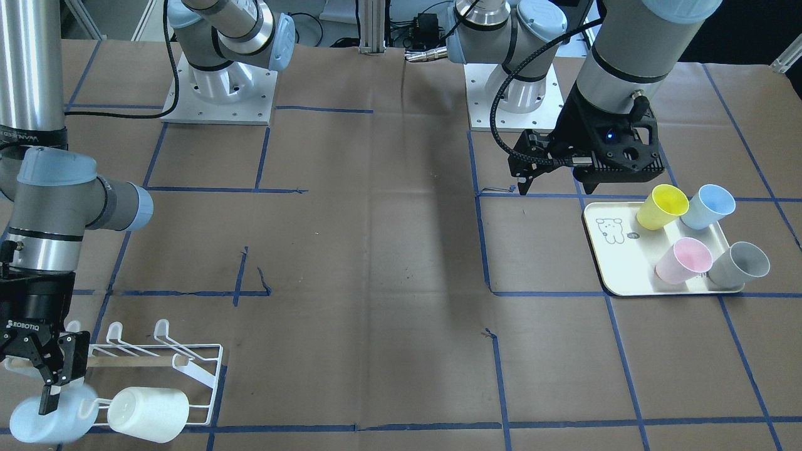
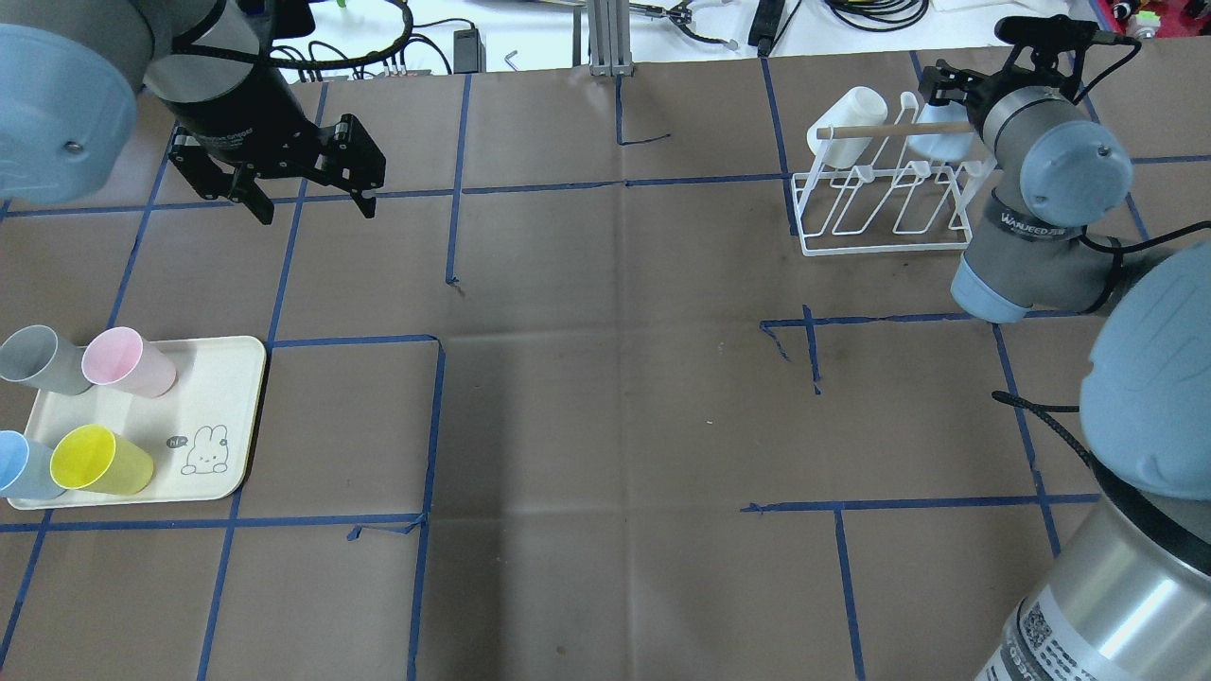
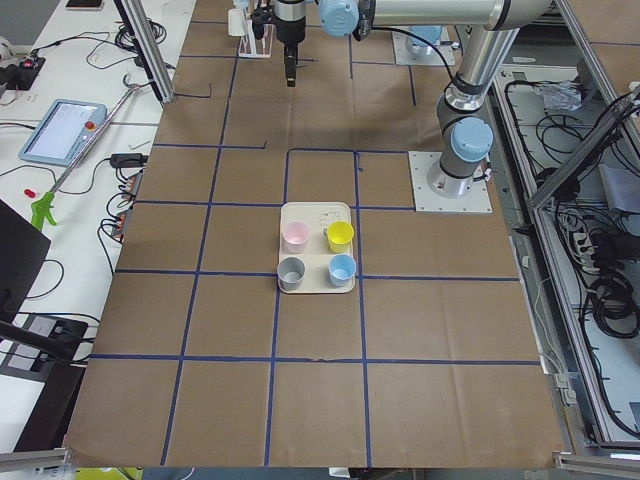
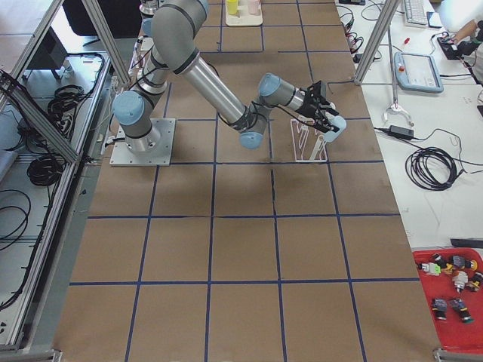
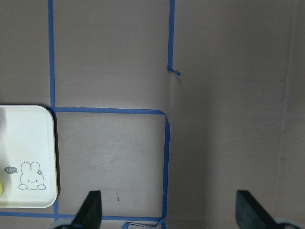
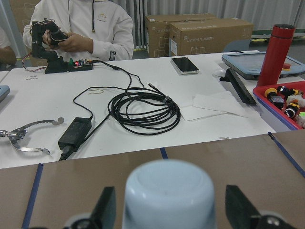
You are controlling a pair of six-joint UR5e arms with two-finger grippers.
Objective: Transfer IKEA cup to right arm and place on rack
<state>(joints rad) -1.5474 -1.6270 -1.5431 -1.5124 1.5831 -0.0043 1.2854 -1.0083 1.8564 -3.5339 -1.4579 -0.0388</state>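
The white wire rack [image 1: 188, 369] stands at the table's far right in the overhead view [image 2: 885, 222]. A white cup [image 1: 147, 413] and a light blue cup [image 1: 47, 421] lie on its prongs, both also in the overhead view, white [image 2: 847, 118] and blue [image 2: 937, 142]. My right gripper [image 1: 59, 388] is open around the light blue cup [image 6: 169, 195], with a gap between each finger and the cup wall. My left gripper [image 2: 312, 203] is open and empty, above the bare table beside the tray, as the front view [image 1: 556, 186] also shows.
A cream tray [image 2: 218, 378] with a bunny drawing holds a yellow cup [image 2: 99, 461], a pink cup [image 2: 128, 362], a grey cup [image 2: 38, 359] and a blue cup [image 2: 24, 465]. Blue tape lines cross the brown table. An operator [image 6: 90, 28] sits beyond the table's far edge.
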